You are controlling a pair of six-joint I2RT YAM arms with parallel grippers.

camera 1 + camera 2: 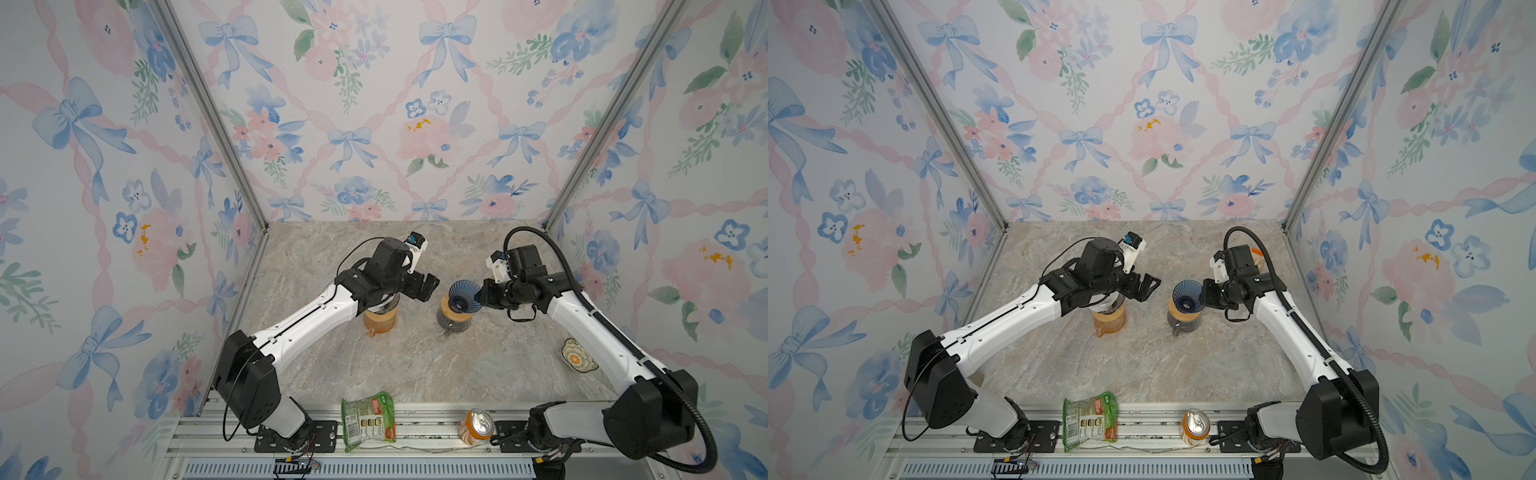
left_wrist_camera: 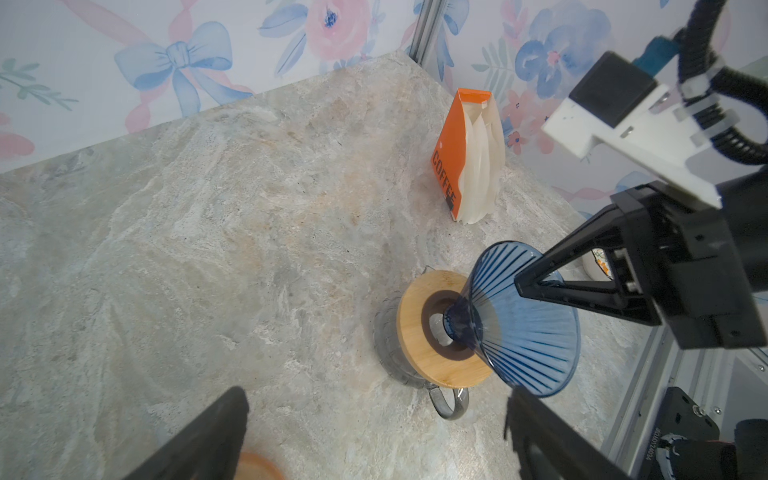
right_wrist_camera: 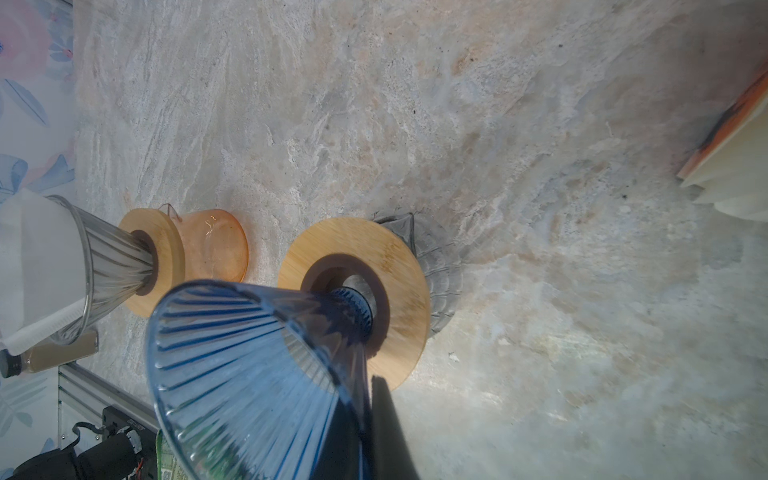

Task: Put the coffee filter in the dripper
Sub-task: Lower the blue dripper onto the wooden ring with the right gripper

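In both top views the left gripper (image 1: 428, 286) (image 1: 1148, 286) hangs above the middle of the tabletop (image 1: 415, 361), its jaws spread wide with nothing between them. It hangs just right of the orange carafe (image 1: 378, 322) that its arm partly covers. The right gripper (image 1: 482, 297) reaches in from the right, its jaws pressed together on the rim of the blue dripper (image 1: 461, 293). The left wrist view shows the thin black fingertips (image 2: 524, 284) pinching that ribbed glass edge. The blue dripper's stem sits in the hole of the wooden collar (image 2: 419, 332) on the grey carafe (image 1: 455, 324), which stands near the centre, just right of the orange one. In the right wrist view a white coffee filter (image 3: 37, 257) lies inside the clear dripper (image 3: 112, 262), which rests on its own wooden collar over the orange carafe. More filters stand as a pale fluted stack (image 2: 484, 166) in an orange holder (image 2: 449, 162) marked COFFEE, at the far right of the tabletop near the wall and well apart from both carafes. At the near edge, a green snack packet (image 1: 368, 422) and an orange can (image 1: 478, 426) lie on the metal rail. A small patterned dish (image 1: 577, 355) sits on the right, partly under the right arm.
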